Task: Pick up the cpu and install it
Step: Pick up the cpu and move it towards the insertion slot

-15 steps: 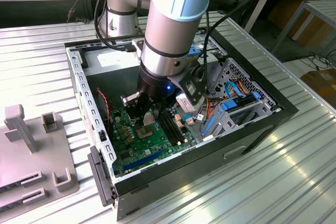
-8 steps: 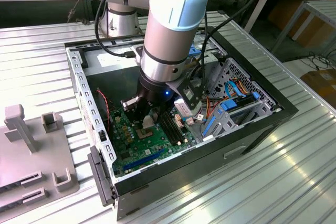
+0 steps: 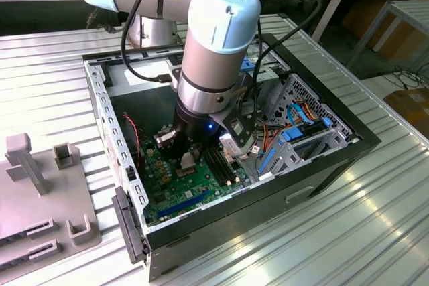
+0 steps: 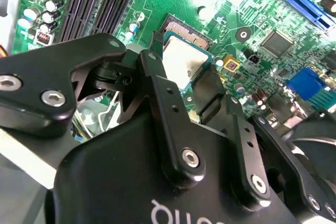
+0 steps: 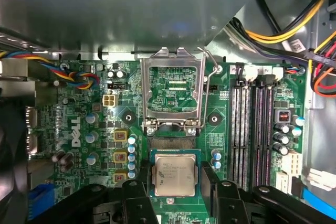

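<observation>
Gripper (image 5: 175, 188) lowered inside the open case (image 3: 333, 163), over the green board (image 5: 79, 124). Its two black fingers (image 4: 158, 85) are opening at opposite edges of the cpu (image 5: 175, 174), which sits silver top up and printed with fine grey text, partly covering the socket's gold contacts. The hinged frame (image 5: 173, 90) stands open just beyond. White lettering marks the board.

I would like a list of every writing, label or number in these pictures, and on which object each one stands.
Motherboard: a maker's logo in large white letters, plus tiny white part labels, too small to read.
cpu: engraved lines on its metal top, too small to read.
Gripper: white letters on its black body, cut off at the edge in the second wrist view.
</observation>
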You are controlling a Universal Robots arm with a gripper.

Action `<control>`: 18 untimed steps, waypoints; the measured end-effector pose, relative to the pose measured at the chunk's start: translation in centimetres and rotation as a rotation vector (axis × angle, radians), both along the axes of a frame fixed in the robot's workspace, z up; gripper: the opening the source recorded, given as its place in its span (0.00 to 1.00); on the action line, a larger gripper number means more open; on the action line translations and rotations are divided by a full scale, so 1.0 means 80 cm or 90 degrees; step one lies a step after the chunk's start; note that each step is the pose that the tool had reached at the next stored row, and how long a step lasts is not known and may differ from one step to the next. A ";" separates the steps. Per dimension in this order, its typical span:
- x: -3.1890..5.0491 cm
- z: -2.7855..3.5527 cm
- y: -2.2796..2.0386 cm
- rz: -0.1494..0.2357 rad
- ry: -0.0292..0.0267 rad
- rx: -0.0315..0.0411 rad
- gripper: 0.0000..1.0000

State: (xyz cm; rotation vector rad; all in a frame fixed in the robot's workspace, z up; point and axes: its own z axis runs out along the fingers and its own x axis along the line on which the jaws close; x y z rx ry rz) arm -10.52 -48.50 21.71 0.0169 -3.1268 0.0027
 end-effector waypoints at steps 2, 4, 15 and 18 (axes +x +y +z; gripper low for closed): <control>0.000 -0.0005 -0.0001 0.000 0.0001 -0.0001 0.47; 0.000 -0.0005 -0.0001 0.000 0.0001 -0.0001 0.47; -0.001 -0.0137 0.0000 0.003 -0.0001 0.0004 0.47; -0.001 -0.0176 -0.0001 0.003 0.0000 0.0003 0.47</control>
